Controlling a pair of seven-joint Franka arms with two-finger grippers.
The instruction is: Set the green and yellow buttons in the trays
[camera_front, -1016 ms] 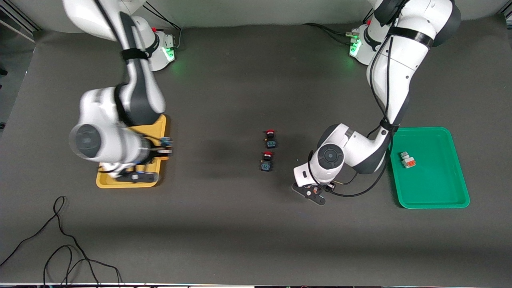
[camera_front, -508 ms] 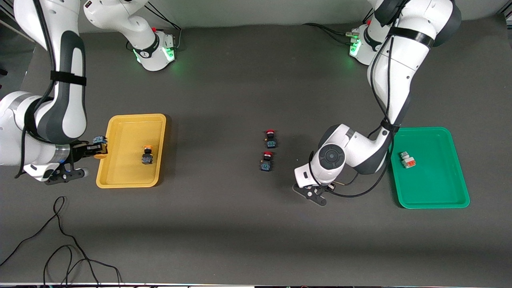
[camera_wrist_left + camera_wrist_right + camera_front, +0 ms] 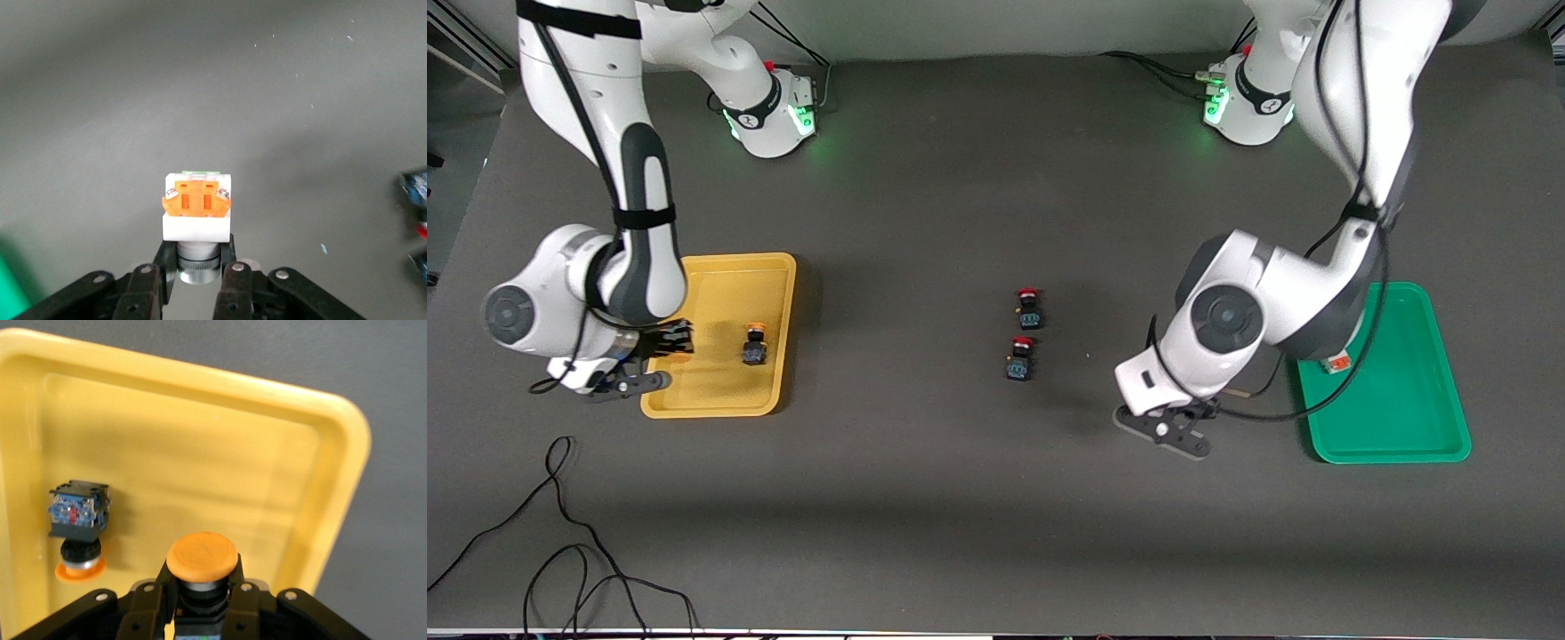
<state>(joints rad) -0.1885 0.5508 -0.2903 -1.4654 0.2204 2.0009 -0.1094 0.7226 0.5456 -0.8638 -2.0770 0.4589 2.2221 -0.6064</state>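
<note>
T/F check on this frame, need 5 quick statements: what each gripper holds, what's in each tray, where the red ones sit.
1. The left gripper is shut on a white button with an orange face. True.
2. The right gripper is empty. False: it grips an orange-capped button over the yellow tray.
3. The yellow tray already holds one orange-capped button. True.
4. The two red-capped buttons lie in the green tray. False: they sit on the table mat between the trays.
5. The green tray is bare. False: a white-and-orange piece shows in it, mostly hidden by the left arm.
</note>
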